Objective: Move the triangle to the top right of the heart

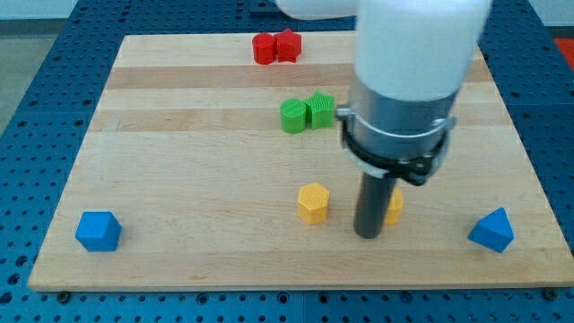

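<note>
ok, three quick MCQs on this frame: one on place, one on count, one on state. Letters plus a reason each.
1. Where is the blue triangle block?
A. the view's top left
B. the view's bottom right
C. board centre

2. How many blocks are green?
A. one
B. two
C. four

3. What is my tip doing relative to the partly hidden yellow block?
A. it stands right in front of it, covering part of it
B. it is far off at the view's top left
C. it rests on the red blocks

Key:
1 B: the blue triangle block sits near the board's bottom-right corner.
2 B: two green blocks lie side by side.
3 A: my tip overlaps the partly hidden yellow block; contact cannot be told.
</note>
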Action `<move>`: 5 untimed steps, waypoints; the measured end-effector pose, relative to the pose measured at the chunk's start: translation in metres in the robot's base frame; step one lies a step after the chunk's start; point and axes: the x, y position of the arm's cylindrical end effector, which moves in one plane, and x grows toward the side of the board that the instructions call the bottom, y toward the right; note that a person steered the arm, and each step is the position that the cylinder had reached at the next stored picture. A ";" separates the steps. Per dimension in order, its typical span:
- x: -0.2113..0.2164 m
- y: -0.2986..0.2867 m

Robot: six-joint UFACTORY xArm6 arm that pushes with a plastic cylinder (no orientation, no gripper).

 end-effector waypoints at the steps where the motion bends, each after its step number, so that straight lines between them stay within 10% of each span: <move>1: 0.014 0.025; 5: 0.034 0.139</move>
